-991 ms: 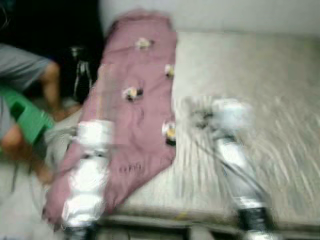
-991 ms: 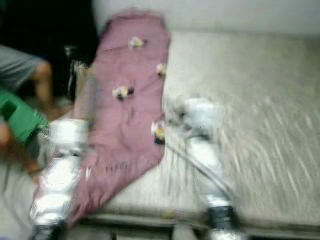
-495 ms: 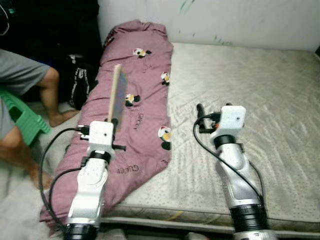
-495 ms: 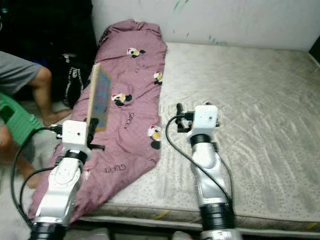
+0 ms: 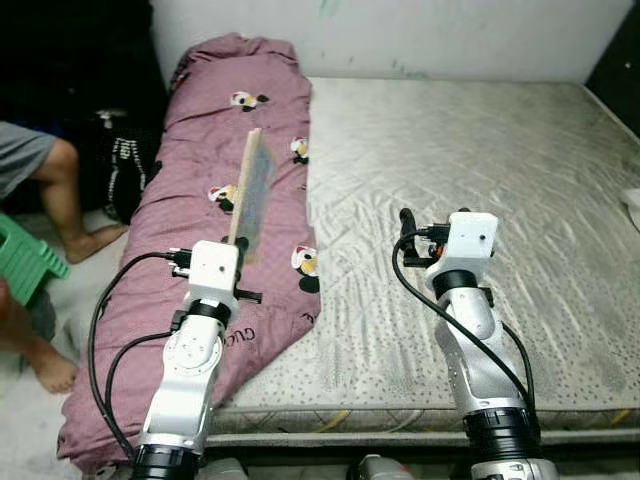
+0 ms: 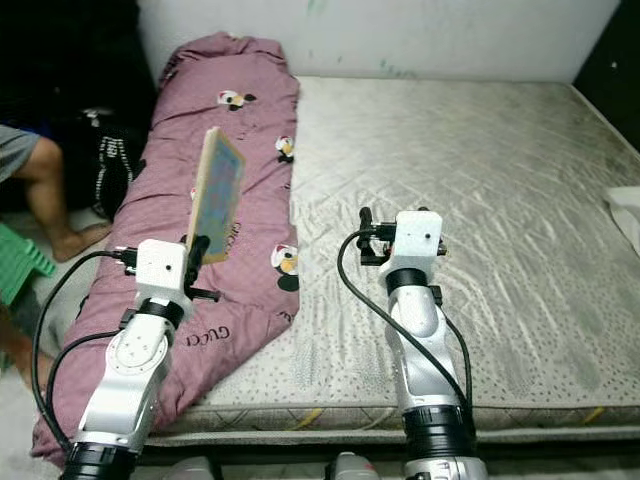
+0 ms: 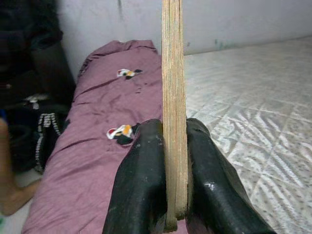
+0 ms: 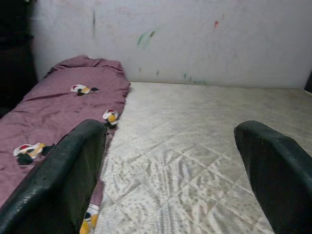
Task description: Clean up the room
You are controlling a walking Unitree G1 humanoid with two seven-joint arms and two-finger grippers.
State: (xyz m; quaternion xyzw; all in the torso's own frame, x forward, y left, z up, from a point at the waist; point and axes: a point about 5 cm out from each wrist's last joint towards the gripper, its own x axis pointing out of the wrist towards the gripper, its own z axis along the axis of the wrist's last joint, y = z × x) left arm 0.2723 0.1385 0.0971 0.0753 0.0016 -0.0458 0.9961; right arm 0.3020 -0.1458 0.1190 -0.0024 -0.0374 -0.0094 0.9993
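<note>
Clamping a thin wooden board [image 5: 247, 193] upright, the left tool [image 7: 174, 195] has not stowed it; the right tool [image 8: 170, 170] gapes empty above the mattress [image 5: 480, 180].

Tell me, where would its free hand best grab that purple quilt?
Probably the quilt's near edge that overhangs the mattress, taken from the side: loose cloth hangs there for fingers to pinch. The right hand is open; the left hand holds a board.

Bare mattress [image 5: 480, 150] lies open ahead; the pink quilt [image 5: 200, 170] covers its left edge
</note>
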